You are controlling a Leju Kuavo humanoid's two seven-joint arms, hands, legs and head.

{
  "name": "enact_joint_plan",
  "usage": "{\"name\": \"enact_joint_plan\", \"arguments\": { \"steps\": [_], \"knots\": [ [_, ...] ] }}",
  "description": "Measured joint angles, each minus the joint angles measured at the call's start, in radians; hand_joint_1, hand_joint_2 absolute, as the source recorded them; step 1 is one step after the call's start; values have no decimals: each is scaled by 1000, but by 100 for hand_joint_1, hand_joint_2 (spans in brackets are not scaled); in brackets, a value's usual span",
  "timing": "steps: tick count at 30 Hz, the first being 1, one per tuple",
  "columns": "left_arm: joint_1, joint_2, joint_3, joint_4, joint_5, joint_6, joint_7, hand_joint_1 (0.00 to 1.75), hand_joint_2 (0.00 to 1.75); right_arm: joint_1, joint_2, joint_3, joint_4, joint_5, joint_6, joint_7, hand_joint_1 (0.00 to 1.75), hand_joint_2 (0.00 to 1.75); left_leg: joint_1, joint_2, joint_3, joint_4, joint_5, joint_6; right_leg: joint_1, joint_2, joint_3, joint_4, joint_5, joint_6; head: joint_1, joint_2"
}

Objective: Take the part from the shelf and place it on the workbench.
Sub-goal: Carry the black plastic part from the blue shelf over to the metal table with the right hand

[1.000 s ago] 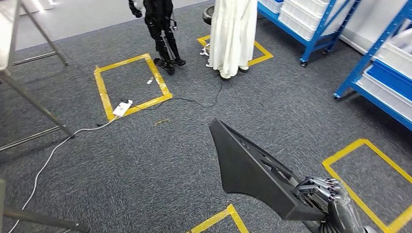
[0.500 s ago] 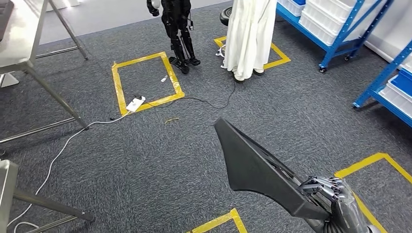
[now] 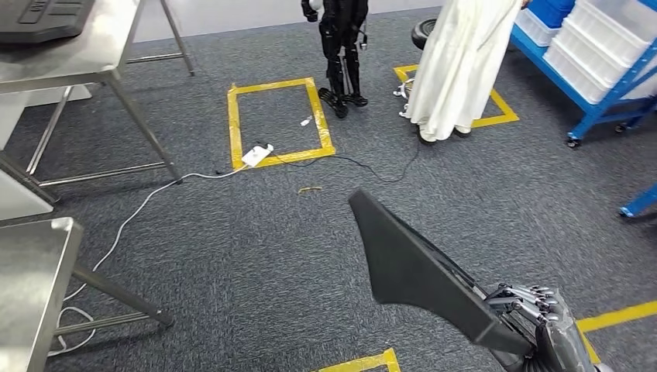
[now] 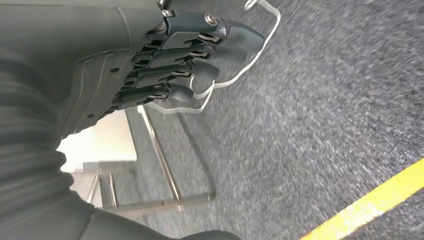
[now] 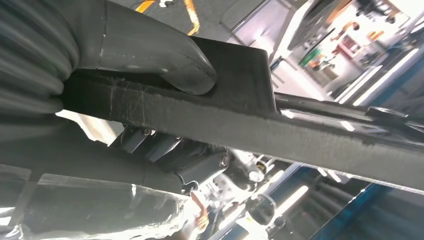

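Note:
A flat black felt-like part (image 3: 414, 267), pointed at its far end, slants up over the carpet at the lower right of the head view. My right hand (image 3: 534, 318) grips its near end. Up close in the right wrist view, the thumb (image 5: 150, 47) presses on one face of the part (image 5: 280, 132) and the fingers (image 5: 185, 155) clamp the other. My left hand (image 4: 165, 55) hangs above the floor, its fingers open and holding nothing. Steel workbenches stand at the upper left (image 3: 77, 54) and the lower left (image 3: 31, 271).
A person in a long white garment (image 3: 465, 62) stands ahead beside a small black humanoid robot (image 3: 341, 46). Blue shelving with white bins (image 3: 596, 54) is at the right. A white cable (image 3: 132, 225) and power strip (image 3: 256, 155) lie by yellow floor tape (image 3: 275, 120).
The whole view has swung left: shelves slid toward the right edge and the steel workbenches came into view at the left. The part stays gripped in my right hand.

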Motion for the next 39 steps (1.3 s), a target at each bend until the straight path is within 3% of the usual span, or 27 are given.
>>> {"name": "enact_joint_plan", "arguments": {
  "steps": [1,2,4,6,8,10,12,13,14,15,17,19,20,22,24,26,28,29,30,31,32,33,35,37,39],
  "knots": [
    [0,0,0,0,0,0,0,0,175,0,0,0,0,0,0,0,175,175,2,-13,0,5,-3,-8,-9,11,31,-74,35,14,0,0],
    [1,1,0,0,0,0,0,0,175,-1,0,0,0,0,0,0,175,175,3,-24,-3,12,-7,-17,-14,22,57,-137,62,20,2,0],
    [2,3,1,0,0,0,0,0,175,-1,-1,-1,0,0,0,0,175,175,1,-40,-10,23,-16,-31,-14,35,82,-191,82,8,4,0],
    [5,4,1,0,0,-2,0,0,175,-1,-2,-1,0,-3,0,0,175,175,4,-48,-14,27,-19,-39,-10,23,86,-189,83,-13,2,0],
    [7,3,1,1,0,-6,1,0,175,-2,-4,-3,0,-9,0,0,175,175,8,-13,-26,59,-37,-47,-9,10,92,-189,84,-26,-1,0],
    [5,3,1,1,0,-14,5,0,175,-1,-6,-8,0,-15,0,0,175,175,9,44,-75,165,-96,-53,-3,-6,98,-189,81,-36,-6,0],
    [2,2,1,1,-1,-21,11,0,175,1,-5,-14,0,-22,5,0,175,175,10,64,-145,301,-154,-54,6,-26,100,-189,76,-44,-8,0],
    [2,2,2,1,0,-26,15,0,175,1,-5,-17,0,-24,9,0,175,175,11,66,-166,336,-159,-52,10,-36,102,-189,74,-47,-8,0],
    [2,1,2,1,1,-29,19,0,175,1,-5,-20,0,-24,13,0,175,175,10,67,-165,328,-143,-48,13,-45,105,-189,71,-50,-8,0],
    [2,1,3,1,3,-32,22,0,175,0,-4,-22,0,-22,16,0,175,175,8,71,-143,279,-110,-40,17,-55,109,-189,67,-51,-8,0],
    [1,2,4,1,3,-37,25,0,175,-5,2,-24,0,-11,19,0,175,175,-5,108,-71,136,-44,-17,23,-73,119,-190,58,-51,-7,0],
    [-2,2,4,1,-3,-50,26,0,175,-6,15,-27,0,-1,22,0,175,175,-19,140,-34,62,-25,-1,26,-89,125,-193,52,-46,-8,0],
    [-3,2,4,1,-6,-57,28,0,175,-2,22,-29,0,-2,24,0,175,175,-23,140,-34,58,-28,2,27,-100,127,-196,50,-42,-9,0],
    [-2,1,4,1,-9,-66,31,0,175,8,30,-33,-4,-9,26,1,175,175,-22,116,-25,37,-21,6,31,-115,134,-201,44,-36,-10,0],
    [0,-2,4,2,-9,-69,32,0,175,15,34,-38,-8,-15,25,0,175,175,-14,92,-6,8,-8,12,33,-79,119,-158,19,-37,-9,0],
    [-2,-5,4,2,-10,-69,32,0,175,22,39,-41,-9,-16,24,0,175,175,-10,67,3,-3,-1,15,27,-23,53,-32,-29,-43,-4,0],
    [-3,-7,4,2,-11,-69,31,0,175,27,44,-43,-8,-11,22,0,175,175,-10,38,3,-3,-2,14,18,-5,-18,77,-55,-35,-1,0],
    [-2,-8,4,2,-11,-69,30,0,175,28,47,-44,-7,-7,20,0,175,175,-10,24,4,-2,-3,12,13,-4,-30,80,-43,-24,-1,0],
    [-1,-8,4,2,-12,-69,29,0,175,29,50,-44,-7,-4,18,0,175,175,-8,10,5,-1,-4,8,7,-3,-21,42,-16,-10,-1,0],
    [-1,-9,4,2,-13,-69,28,0,175,31,54,-44,-7,-2,15,0,175,175,-6,-4,6,3,-7,3,-1,4,6,-32,23,5,-1,0],
    [0,-8,4,2,-14,-69,27,0,175,33,56,-44,-6,-2,12,0,175,175,-5,-17,6,9,-11,-5,-6,15,32,-99,56,15,0,0],
    [0,-7,4,2,-17,-69,27,0,175,37,58,-45,-7,-4,9,0,175,175,-5,-28,4,17,-16,-13,-10,26,53,-152,79,17,2,0],
    [1,-5,4,2,-22,-69,30,0,175,49,61,-51,-10,-13,4,0,175,175,-6,-44,-2,27,-25,-26,-8,34,67,-182,92,0,3,0],
    [5,-4,4,2,-25,-71,34,0,175,58,63,-57,-14,-22,5,0,175,175,-1,-45,-8,33,-27,-34,-7,21,74,-183,95,-18,2,0],
    [6,-3,4,2,-27,-72,38,0,175,63,68,-61,-19,-22,13,0,175,175,3,-3,-26,76,-54,-43,-5,9,77,-184,97,-31,-2,0]
  ]
}}
